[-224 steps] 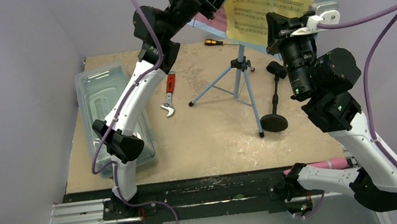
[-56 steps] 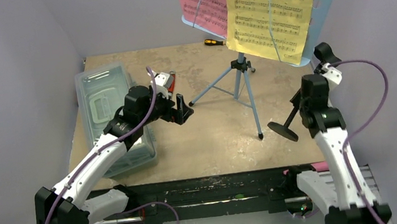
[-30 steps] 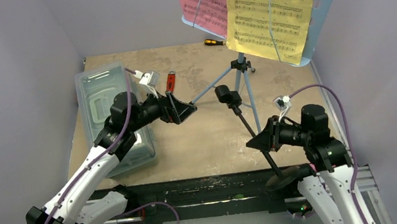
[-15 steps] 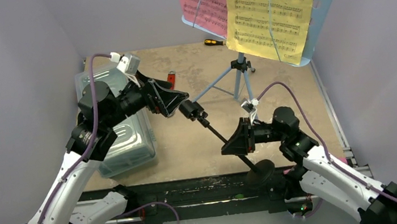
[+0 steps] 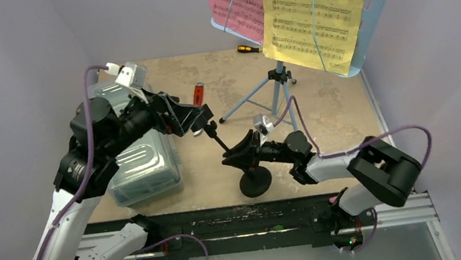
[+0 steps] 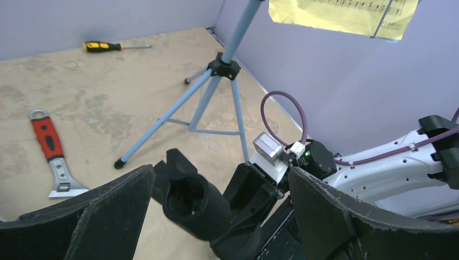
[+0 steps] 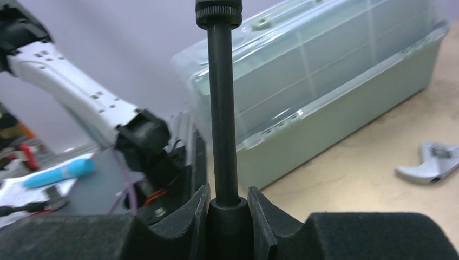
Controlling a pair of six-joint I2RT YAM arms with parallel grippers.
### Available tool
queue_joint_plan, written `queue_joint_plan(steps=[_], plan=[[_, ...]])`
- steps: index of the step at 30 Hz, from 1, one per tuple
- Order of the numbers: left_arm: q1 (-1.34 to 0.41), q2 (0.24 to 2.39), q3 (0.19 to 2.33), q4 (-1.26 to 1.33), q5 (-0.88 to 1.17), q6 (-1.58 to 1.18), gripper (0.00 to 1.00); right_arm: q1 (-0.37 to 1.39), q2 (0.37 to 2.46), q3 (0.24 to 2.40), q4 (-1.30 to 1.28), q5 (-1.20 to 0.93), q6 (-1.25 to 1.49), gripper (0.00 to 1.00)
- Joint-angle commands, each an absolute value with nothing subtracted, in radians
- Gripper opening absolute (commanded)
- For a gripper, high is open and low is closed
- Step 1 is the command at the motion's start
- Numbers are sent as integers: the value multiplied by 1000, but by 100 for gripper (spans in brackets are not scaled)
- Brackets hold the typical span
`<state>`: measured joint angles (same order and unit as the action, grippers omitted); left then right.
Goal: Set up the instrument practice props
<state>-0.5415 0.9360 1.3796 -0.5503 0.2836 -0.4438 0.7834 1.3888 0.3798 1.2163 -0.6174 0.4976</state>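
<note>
In the air over the desk (image 5: pixel 318 112), near its front edge: mic stand (image 5: pixel 255 181), base down.
Its pole is clamped about midway up by the right fingers (image 7: pixel 168 233); left fingers (image 6: pixel 103 211) spread wide around the top clip (image 6: pixel 189 203).

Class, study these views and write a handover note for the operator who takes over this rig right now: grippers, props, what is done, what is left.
Right gripper: shut on the mic stand pole, about midway up, well above its round base, which is still in the air near the table's front edge.
Left gripper: open, fingers either side of the stand's top clip, not touching it.
Music stand: upright on its tripod at the back, with the pink page and yellow page on it.
Done: music stand and pages.
Left: probably set down and release the mic stand, then fit the toy microphone, which shows in no view.
</note>
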Motion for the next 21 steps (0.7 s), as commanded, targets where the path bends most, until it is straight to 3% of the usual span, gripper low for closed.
queue_joint_plan(steps=[1,9,21], plan=[[-540,866,1478,-657,151,-395,94,812,1571,450,1828,-428,324,0],[-540,817,1592,-776,9,-370,95,875,1791,648,1844,-221,138,0],[-540,801,1601,-820,-39,-360,96,901,1980,851,1847,-181,105,0]])
